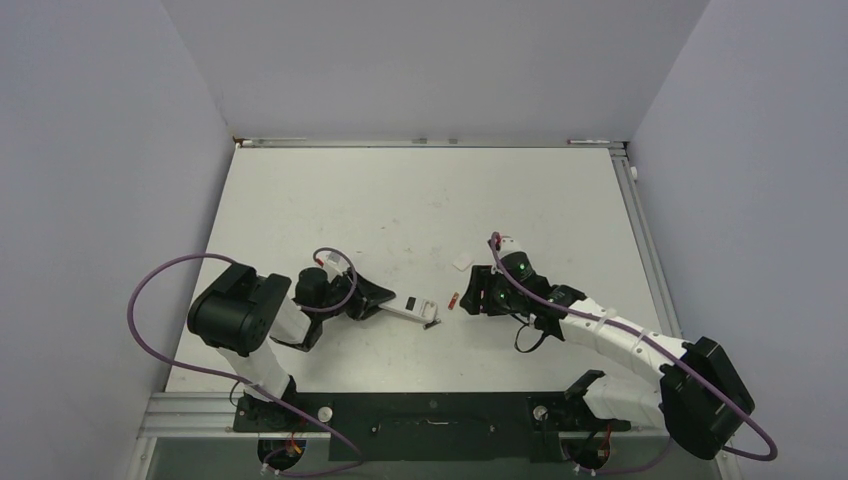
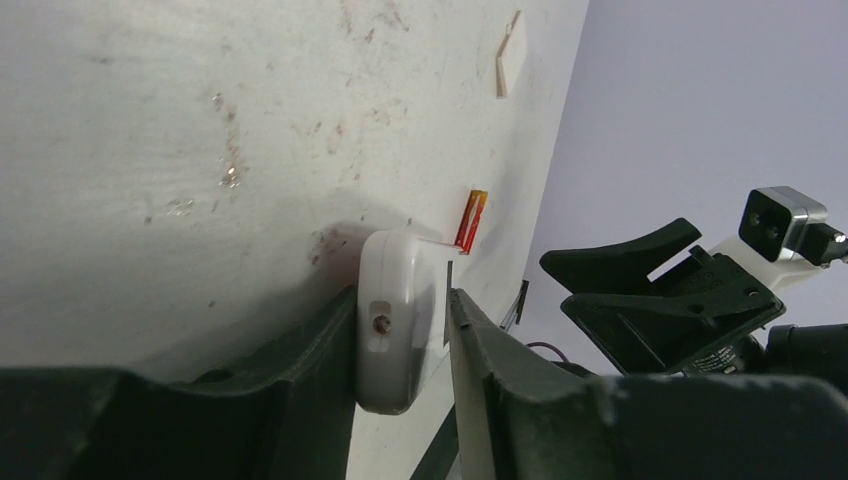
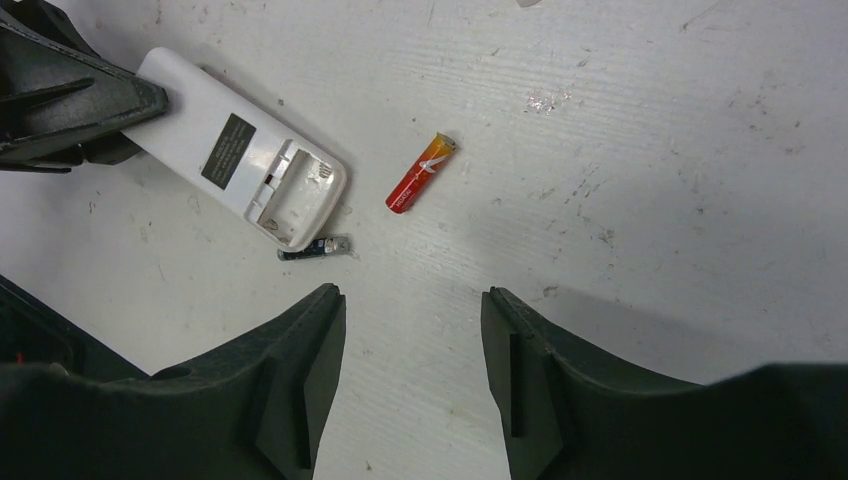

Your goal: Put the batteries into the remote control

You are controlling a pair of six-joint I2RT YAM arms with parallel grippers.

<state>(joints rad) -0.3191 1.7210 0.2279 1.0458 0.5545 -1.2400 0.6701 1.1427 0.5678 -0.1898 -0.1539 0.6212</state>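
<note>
Left claw straddles the remote's end; we cannot tell if it clamps. Right claw released, empty, near the red battery. Dark battery lies on the table, just beside the remote's open bay.

Remote control front faces down, unseen. One end hidden inside left gripper. Dark battery label too small to read.

White remote back-up, recess open; red battery, dark battery alongside
</note>
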